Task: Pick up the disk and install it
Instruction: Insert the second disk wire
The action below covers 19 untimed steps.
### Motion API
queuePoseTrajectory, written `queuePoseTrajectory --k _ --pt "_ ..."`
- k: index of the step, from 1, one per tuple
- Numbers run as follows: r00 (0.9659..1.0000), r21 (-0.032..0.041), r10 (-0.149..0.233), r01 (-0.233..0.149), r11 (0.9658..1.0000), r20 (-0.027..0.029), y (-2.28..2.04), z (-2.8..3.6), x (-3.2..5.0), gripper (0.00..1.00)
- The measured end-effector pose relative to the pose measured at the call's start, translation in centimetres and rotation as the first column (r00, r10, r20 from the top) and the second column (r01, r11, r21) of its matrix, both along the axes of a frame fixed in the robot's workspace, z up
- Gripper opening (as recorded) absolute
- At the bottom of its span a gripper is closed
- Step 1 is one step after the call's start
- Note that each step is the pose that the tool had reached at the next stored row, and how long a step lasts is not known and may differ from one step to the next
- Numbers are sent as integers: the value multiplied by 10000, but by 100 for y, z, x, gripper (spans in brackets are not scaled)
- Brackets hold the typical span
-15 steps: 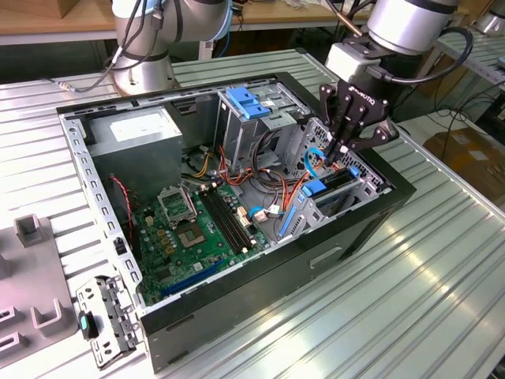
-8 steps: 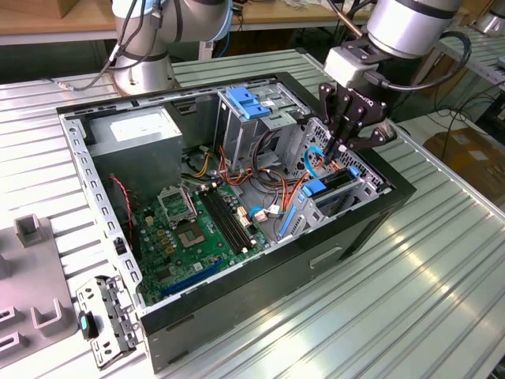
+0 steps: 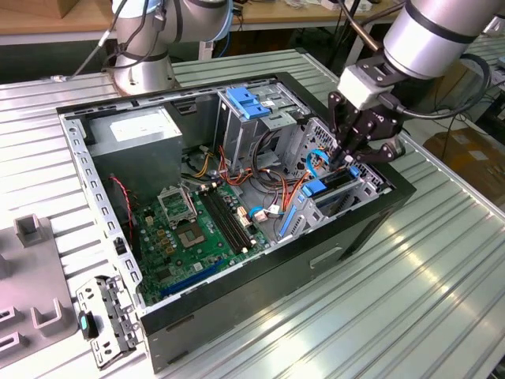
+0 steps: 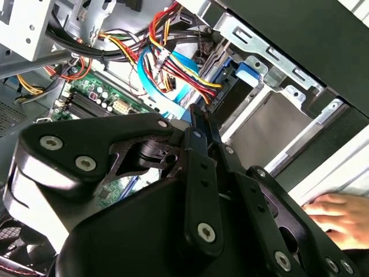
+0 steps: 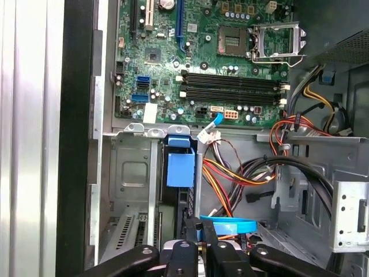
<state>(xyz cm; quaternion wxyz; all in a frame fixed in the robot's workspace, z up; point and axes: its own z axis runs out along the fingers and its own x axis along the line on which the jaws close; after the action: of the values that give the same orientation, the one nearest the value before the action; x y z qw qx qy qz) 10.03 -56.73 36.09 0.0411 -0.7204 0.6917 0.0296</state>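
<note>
Inside the case: the disk (image 3: 330,188) is sitting upright in the drive cage (image 3: 357,183) at the front corner of the open computer case (image 3: 371,225), its blue carrier (image 5: 180,166) facing the motherboard (image 5: 202,57).
Gripper: the gripper (image 3: 349,160) is reaching down at the disk's top edge; its fingers (image 5: 200,242) are standing close together, and whether they are gripping the disk cannot be told.
Writing: no legible print is showing on the disk or case.
Arm: the silver arm (image 3: 430,35) is slanting down from the exterior view's upper right.
Nearby: blue cables (image 3: 317,160) are lying beside the cage.
Person: a hand (image 4: 337,210) is resting outside the case, in the second wrist view.
</note>
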Motion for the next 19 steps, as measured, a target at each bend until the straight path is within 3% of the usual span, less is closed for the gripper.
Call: queuePoseTrajectory --k 1,3,5,10,19 --pt "10000 73 1 -1 10000 14 -21 -7 -3 16" --pt "10000 149 0 0 9999 23 -47 -19 -6 16" --pt "10000 185 0 0 9998 24 -53 -37 -7 16" --pt "10000 186 -1 0 9998 23 -53 -87 -7 16" --pt "10000 185 -12 11 9998 23 -56 -120 -7 16"
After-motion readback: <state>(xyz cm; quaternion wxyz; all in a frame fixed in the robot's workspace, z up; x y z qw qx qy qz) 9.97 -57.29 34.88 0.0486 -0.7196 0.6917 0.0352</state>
